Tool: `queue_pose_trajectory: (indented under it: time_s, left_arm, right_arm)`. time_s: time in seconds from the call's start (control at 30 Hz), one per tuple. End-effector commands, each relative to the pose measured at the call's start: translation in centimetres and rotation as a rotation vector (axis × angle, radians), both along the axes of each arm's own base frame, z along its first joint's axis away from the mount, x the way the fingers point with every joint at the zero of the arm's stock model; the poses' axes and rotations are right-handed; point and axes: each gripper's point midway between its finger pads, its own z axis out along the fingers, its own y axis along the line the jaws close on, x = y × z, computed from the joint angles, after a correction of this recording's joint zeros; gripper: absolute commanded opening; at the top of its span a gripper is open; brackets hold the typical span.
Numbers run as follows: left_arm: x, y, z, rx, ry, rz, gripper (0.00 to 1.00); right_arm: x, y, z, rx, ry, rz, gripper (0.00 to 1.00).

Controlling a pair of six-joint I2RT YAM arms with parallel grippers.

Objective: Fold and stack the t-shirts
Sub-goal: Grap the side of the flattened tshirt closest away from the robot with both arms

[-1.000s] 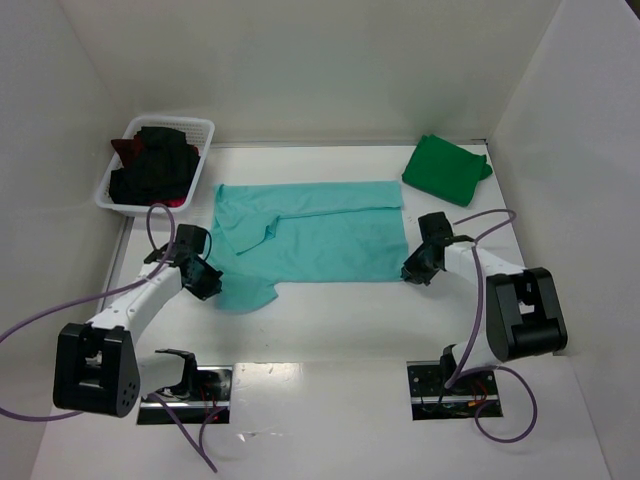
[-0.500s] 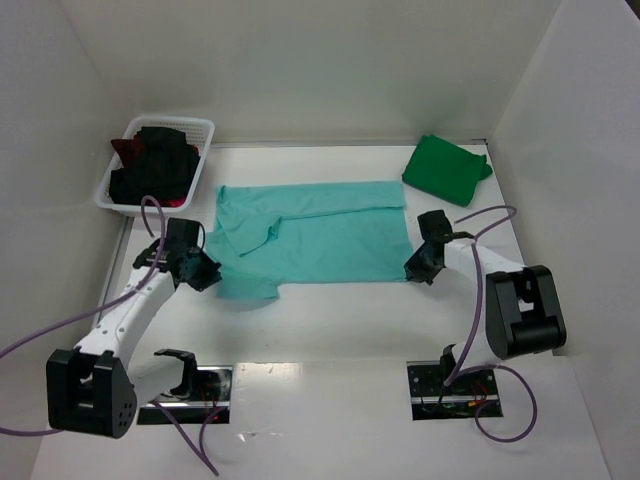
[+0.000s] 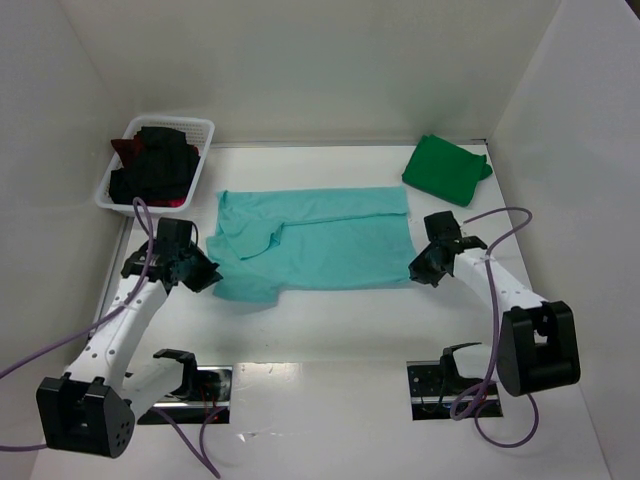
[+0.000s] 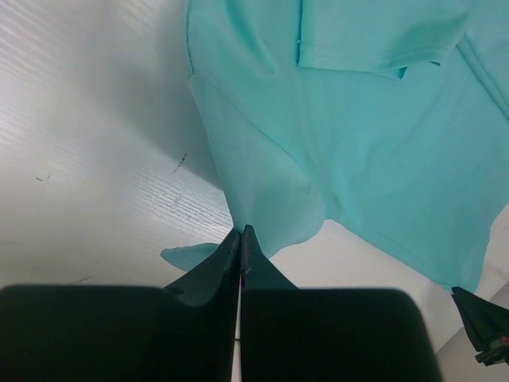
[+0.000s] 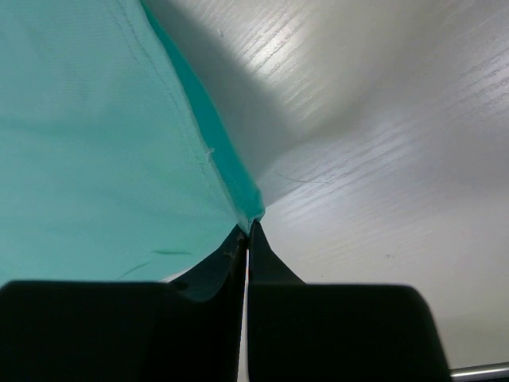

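Note:
A light teal t-shirt (image 3: 320,245) lies spread across the middle of the table, one sleeve folded over its left part. My left gripper (image 3: 207,277) is shut on its near left edge, and the cloth (image 4: 334,135) rises from the pinched jaws (image 4: 241,231) in the left wrist view. My right gripper (image 3: 417,270) is shut on the shirt's near right corner (image 5: 119,135), pinched at the jaw tips (image 5: 249,225). A darker green t-shirt (image 3: 446,169) lies folded at the back right. Black and dark red shirts (image 3: 152,165) fill the basket.
A white lattice basket (image 3: 195,165) stands at the back left. White walls close in the table on the left, back and right. Purple cables loop from both arms. Two black mounting plates sit at the near edge.
Both grippers have risen with the teal shirt's edge, the left higher than the right. The shirt is about as wide as before.

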Motion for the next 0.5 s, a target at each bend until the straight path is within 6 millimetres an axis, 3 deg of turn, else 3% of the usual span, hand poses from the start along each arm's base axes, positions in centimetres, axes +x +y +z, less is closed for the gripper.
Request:
queue_pose_trajectory:
  time_s: [0.0, 0.13, 0.3, 0.47]
  left_arm:
    - [-0.1, -0.4, 1.5, -0.016, -0.027, -0.027, 0.00]
    - [2.4, -0.8, 3.6, -0.037, -0.117, -0.026, 0.00]
    - [4.6, -0.6, 3.7, -0.030, -0.134, -0.012, 0.00]
    - [6.8, 0.0, 3.9, -0.022, -0.159, 0.016, 0.00]
  right_arm:
    - [0.7, 0.0, 1.7, -0.004, -0.054, -0.027, 0.00]
    - [3.1, 0.4, 1.8, -0.012, -0.059, -0.006, 0.00]
    - [7.3, 1.0, 3.5, -0.016, -0.130, 0.027, 0.00]
    - [10.2, 0.3, 3.4, -0.027, -0.144, 0.018, 0.00]
